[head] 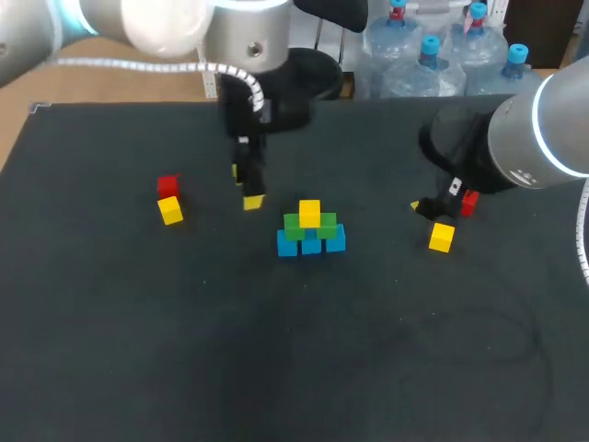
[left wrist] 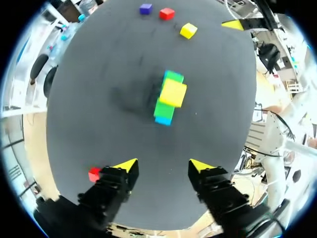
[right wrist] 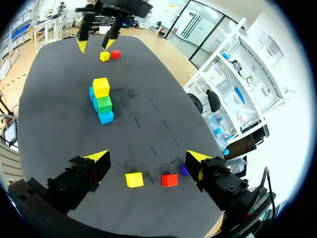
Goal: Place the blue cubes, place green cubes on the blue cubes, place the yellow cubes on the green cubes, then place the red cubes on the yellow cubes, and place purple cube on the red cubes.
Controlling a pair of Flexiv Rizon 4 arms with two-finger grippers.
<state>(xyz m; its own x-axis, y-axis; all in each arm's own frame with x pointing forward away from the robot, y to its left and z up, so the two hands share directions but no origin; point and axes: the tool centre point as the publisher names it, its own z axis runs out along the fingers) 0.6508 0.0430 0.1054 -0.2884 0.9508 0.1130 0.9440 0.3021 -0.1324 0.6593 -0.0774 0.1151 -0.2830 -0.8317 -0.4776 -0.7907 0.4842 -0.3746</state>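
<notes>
Left pincer (left wrist: pixel 163 166) is open and holds nothing, near the block pile (left wrist: pixel 169 96). Right pincer (right wrist: pixel 148 157) is open too, over a yellow cube (right wrist: pixel 133 179) and red cube (right wrist: pixel 169 179).

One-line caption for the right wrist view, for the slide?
Open right gripper above a yellow cube, red cube and purple cube; stack ahead, left gripper beyond it.
</notes>
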